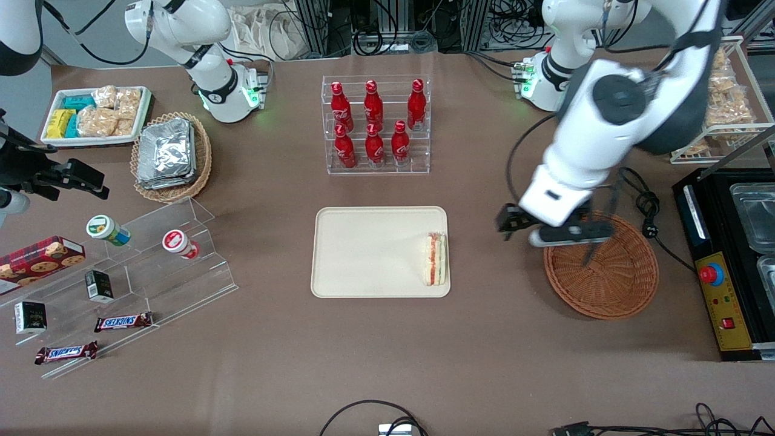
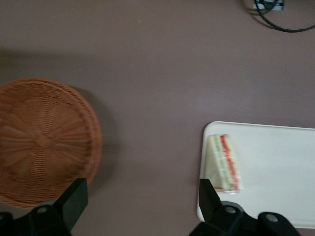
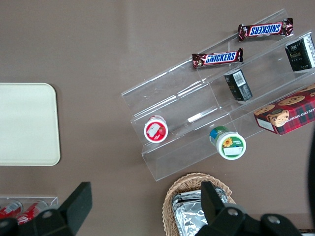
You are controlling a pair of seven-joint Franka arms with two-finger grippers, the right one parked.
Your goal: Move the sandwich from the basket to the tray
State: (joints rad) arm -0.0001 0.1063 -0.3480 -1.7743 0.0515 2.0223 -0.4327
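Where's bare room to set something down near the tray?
Most of the tray is bare; the sandwich lies at its edge nearest the basket. The basket holds nothing, the open claw above the table strip between them. Bottle rack is crowded.

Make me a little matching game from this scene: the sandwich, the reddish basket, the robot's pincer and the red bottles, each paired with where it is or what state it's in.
Things:
1. sandwich
2. basket
3. pincer
4. red bottles

Places or states:
A. standing in a clear rack, farther from the front camera than the tray
B. open, holding nothing, above the table between basket and tray
C. lying on the tray, at its edge nearest the basket
D. holding nothing inside

Pairs: 1-C, 2-D, 3-B, 4-A
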